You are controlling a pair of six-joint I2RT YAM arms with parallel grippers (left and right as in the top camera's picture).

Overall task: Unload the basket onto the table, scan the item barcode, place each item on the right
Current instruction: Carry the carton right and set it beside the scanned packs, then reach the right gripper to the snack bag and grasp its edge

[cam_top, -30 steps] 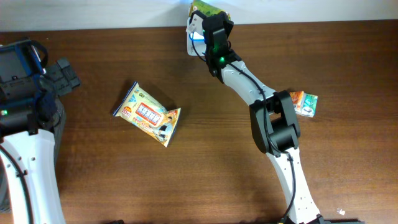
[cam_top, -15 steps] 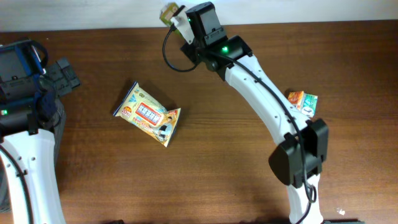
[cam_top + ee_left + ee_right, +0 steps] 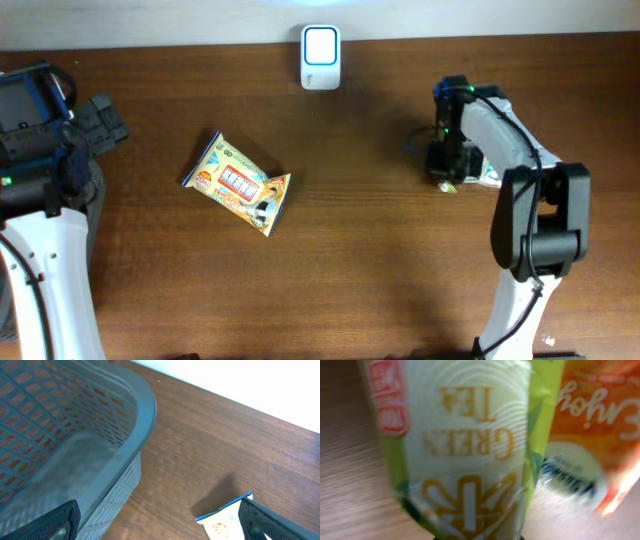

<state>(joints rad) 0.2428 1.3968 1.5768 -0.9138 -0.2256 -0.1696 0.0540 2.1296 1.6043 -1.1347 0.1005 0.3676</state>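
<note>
**Step in hand.** The right pincer (image 3: 447,168) hangs low over the bench (image 3: 350,280) toward its right edge. Its fingers are pressed together, and in the right wrist view they appear to be pinching the foot of the green tea sachet (image 3: 465,445). The sachet is therefore at the right arm, just beside or partly over an orange packet (image 3: 492,168) lying on the bench. Contact between the two cannot be settled.

The scanner (image 3: 320,57), a white unit with a lit window, stands at the middle of the far edge, well apart from the sachet. As things lie, the sachet is not being presented to the window. Whether its code has been read cannot be told from these views.

**Next move.** If the read is outstanding, the sachet must be carried to the scanner and turned so its barcode faces the window. No barcode shows on the visible face, so a rotation is likely needed. The grip is at one end of a limp pack, and sagging could spoil the presentation.

**Other items.** The left pincer (image 3: 161,522) is spread wide and empty at the left edge, beside a grey basket (image 3: 100,415). A snack packet (image 3: 238,184) lies left of centre.

**Legible writing.** The sachet reads "GREEN TEA", inverted to the wrist camera, above a gold sunburst emblem. The orange packet bears script that seems to begin "Enjoy"; the rest is blurred. The snack packet's print is too small to read.
</note>
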